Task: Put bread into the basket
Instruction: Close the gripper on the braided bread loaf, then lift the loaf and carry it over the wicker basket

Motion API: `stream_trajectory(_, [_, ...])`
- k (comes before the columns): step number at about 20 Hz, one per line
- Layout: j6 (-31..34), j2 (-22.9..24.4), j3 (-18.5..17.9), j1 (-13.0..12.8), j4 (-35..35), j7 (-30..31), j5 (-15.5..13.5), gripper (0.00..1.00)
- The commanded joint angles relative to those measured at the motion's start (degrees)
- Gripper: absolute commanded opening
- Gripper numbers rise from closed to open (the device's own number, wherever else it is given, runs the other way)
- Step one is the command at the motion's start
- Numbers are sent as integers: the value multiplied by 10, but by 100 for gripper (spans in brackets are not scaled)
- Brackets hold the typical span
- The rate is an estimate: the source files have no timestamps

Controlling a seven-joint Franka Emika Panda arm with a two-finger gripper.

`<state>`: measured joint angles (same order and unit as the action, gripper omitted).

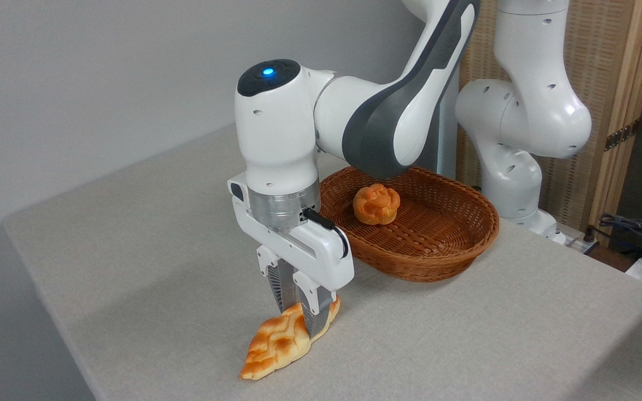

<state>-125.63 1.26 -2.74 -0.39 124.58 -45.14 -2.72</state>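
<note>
My claw still wide, closing across the bread, loaf lying on the table, its pointed end jutting toward the near edge, basket behind, apart.

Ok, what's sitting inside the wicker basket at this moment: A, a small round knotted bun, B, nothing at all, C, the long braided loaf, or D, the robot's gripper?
A: a small round bun lies in the basket, while the braided loaf is down on the table between the fingers of the gripper.
</note>
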Motion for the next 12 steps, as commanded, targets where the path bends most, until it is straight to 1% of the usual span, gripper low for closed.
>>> stream_trajectory(1, [-10, 5, -2, -3, -2, -7, 5, 38])
stream_trajectory(3, [0, 11, -1, -3, -20, -4, 4, 39])
stream_trajectory(5, [49, 30, -1, -3, -37, -4, 4, 39])
stream_trajectory(7, [106, 79, -4, -2, -45, -8, 2, 40])
stream_trajectory(9, [142, 135, -7, -3, -43, -8, -2, 40])
stream_trajectory(10, [185, 160, -8, -3, -38, -12, -2, 40])
stream_trajectory(12, [293, 204, -8, -3, -25, -52, -2, 42])
